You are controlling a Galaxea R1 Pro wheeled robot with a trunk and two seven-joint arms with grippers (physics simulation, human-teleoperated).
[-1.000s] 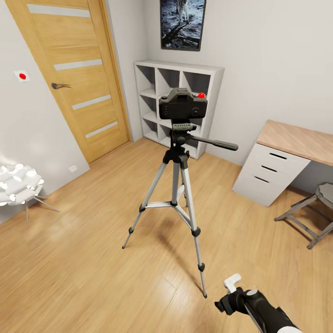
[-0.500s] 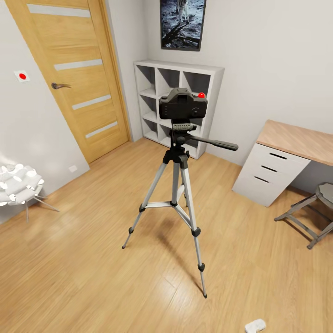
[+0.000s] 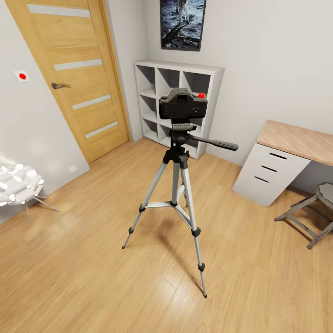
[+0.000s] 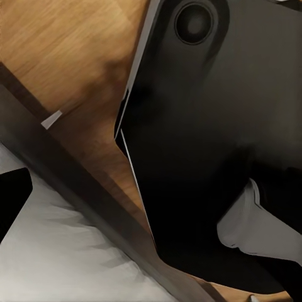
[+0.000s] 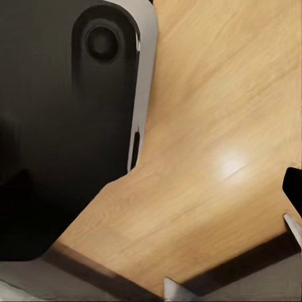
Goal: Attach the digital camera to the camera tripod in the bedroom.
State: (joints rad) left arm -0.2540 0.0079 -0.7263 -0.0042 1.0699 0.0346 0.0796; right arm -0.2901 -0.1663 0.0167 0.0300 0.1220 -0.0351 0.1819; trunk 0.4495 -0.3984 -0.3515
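The black digital camera, with its red dot on top, sits upright on the flat head of the camera tripod. The tripod stands on the wood floor in the middle of the head view, silver legs spread, black pan handle pointing right. Nothing touches the camera. In the right wrist view my right gripper shows two grey fingertips far apart over the floor, nothing between them. A grey fingertip of the left hand shows at the edge of the left wrist view, beside my black base, with nothing held.
A white cube shelf stands behind the tripod against the wall. The wood door is at the left, a white chair at the far left. A desk with drawers and a grey stool stand at the right.
My right gripper, low at the front right a second ago, has dropped down out of the head view. The camera and the tripod have not moved.
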